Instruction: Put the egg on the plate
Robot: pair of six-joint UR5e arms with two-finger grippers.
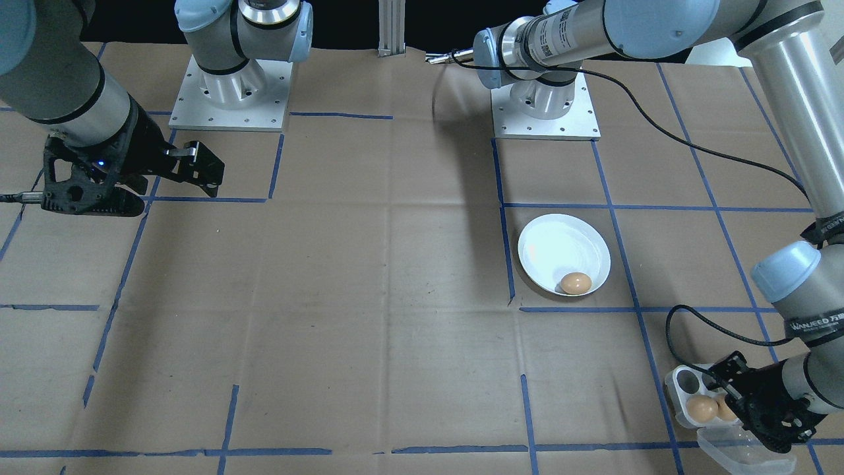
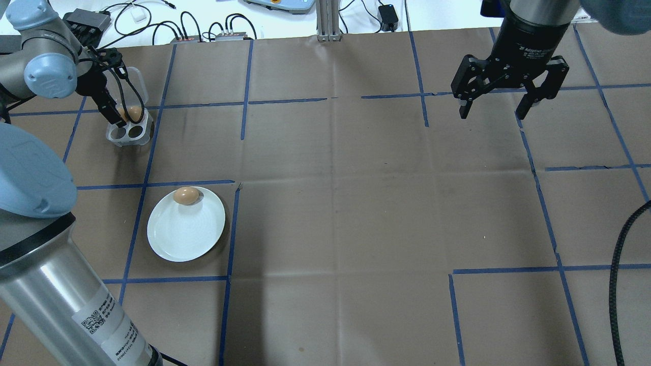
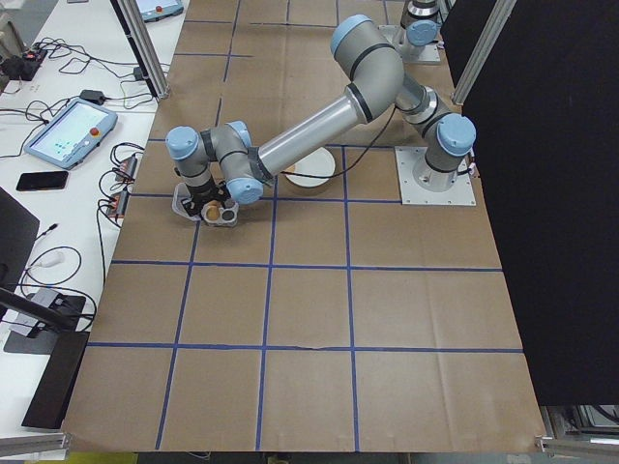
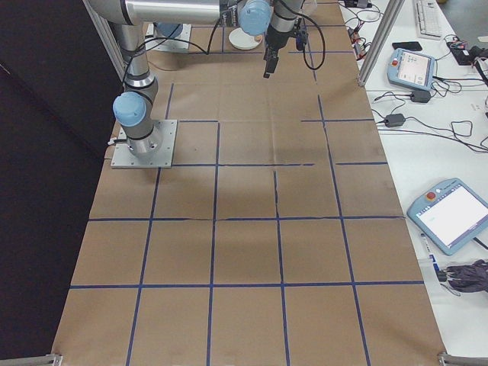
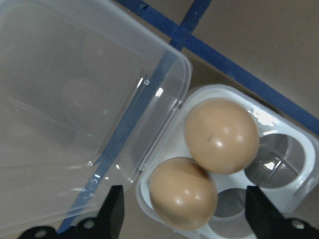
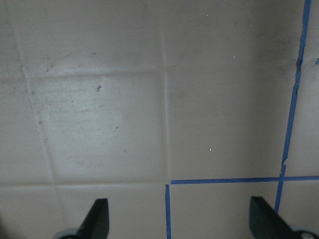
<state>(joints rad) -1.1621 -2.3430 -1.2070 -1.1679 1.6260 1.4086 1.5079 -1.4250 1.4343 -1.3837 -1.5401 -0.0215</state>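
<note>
Left wrist-mounted view looks straight down on the egg tray (image 5: 279,164). Two brown eggs sit in it, touching. The near egg (image 5: 183,193) lies right between the two fingers of the left tool (image 5: 183,219), which is wide open and holds nothing. The fingertips are cut off at the bottom edge, so I cannot tell how low they are. This egg looks nearly round. The far egg (image 5: 222,135) sits just behind it. The clear lid (image 5: 75,114) lies open beside the tray.

Farther off on the surface (image 2: 356,213) is the round white plate (image 2: 185,234), with one egg on plate (image 2: 186,195) already at its rim. The left arm is much nearer.

The right tool (image 2: 492,108) hangs wide open and empty, well apart.
</note>
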